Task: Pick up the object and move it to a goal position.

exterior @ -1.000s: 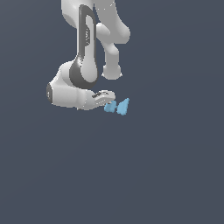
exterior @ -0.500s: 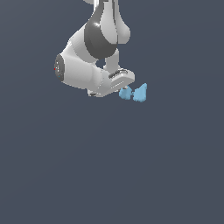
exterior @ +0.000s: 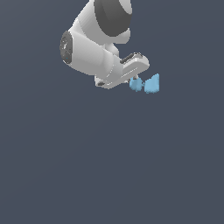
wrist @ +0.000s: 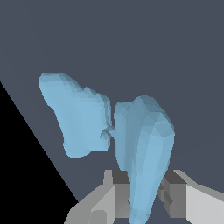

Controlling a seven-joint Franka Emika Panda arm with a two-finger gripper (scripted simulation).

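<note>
the pale blue two-lobed object (wrist: 131,140) is clamped between the fingers of the gripper (wrist: 144,194), its long lobe running straight out from the claw; it is carried aloft, no goal marker being visible.

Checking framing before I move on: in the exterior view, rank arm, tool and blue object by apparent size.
1. Arm, by far the largest.
2. Tool, clearly larger than the blue object.
3. Blue object, the smallest.

Light-blue lumpy object (exterior: 146,83), two lobes joined at a narrow neck (wrist: 109,131). Upper right of center in the exterior view, lifted. One lobe sits clamped in the pincer (wrist: 144,197), other lobe sticks out free.
</note>
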